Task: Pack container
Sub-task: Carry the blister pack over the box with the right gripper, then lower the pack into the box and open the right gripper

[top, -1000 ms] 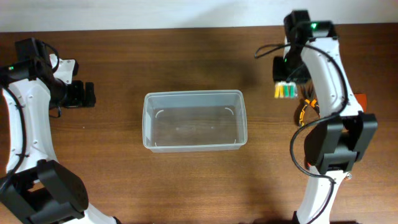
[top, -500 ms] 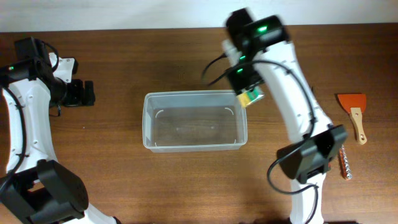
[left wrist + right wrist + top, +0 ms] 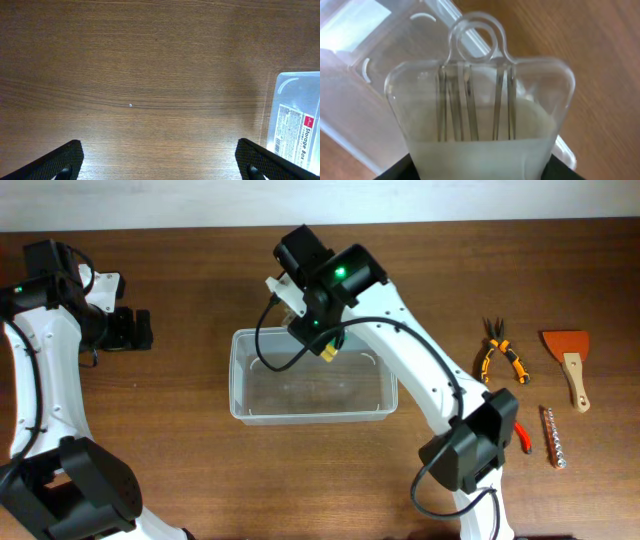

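Over on the left, the left gripper (image 3: 146,332) hangs low above the wooden table (image 3: 200,480), well apart from everything else. Its wrist camera shows the two black fingertips (image 3: 67,157) spread wide with nothing but bare wood grain between them, so those jaws are released.

Moving toward the middle, the container (image 3: 238,380) sits flat on the table with its long side running left to right. It is clear plastic with nothing lying inside that I can make out, and the left wrist view shows a printed label on its left end wall.

Above the container's far rim, near the middle of that long side, the right gripper (image 3: 318,340) points downward and grasps a small clear bit case (image 3: 480,115). From overhead only a yellow corner of the case peeks out under the wrist. Up close, thin metal shafts show through its plastic, a round hang-loop tops it, and the tub lies below and to the left.

Further right on the table lie orange-handled pliers (image 3: 500,358), then a scraper (image 3: 570,360) with an orange blade and a wooden handle. A strip of small metal pieces (image 3: 553,438) lies nearer the front edge.
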Robot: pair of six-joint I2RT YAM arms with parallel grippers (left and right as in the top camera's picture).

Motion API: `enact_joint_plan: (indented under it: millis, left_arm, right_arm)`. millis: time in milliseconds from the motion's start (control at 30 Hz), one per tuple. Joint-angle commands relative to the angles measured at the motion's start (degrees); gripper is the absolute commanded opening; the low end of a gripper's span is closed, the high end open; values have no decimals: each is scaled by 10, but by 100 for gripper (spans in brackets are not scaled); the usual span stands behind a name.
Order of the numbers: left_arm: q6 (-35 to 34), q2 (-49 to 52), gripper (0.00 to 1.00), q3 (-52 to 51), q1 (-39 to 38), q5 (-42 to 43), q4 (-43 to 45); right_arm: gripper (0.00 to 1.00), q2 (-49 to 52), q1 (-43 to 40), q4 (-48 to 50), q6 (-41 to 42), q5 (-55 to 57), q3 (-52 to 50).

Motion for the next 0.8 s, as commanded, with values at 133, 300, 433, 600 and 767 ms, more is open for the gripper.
enact_joint_plan:
  millis: [133,300,433,600,767]
  left_arm:
    - [-5,5,99,-3,5,4,3]
    - [-5,5,99,-3,5,4,3]
    - [-5,5,99,-3,5,4,3]
    - [-5,5,99,-3,5,5,3]
    - [-5,5,99,-3,5,5,3]
  right_arm:
    - [56,-11,0,43,-16,-40,-101]
    - [56,-10,0,81,-16,-48,-173]
    - [56,-8,0,96,-16,-48,-207]
    - [67,-7,0,103,-16,-49,-211]
    - [85,-7,0,108,-14,-48,-211]
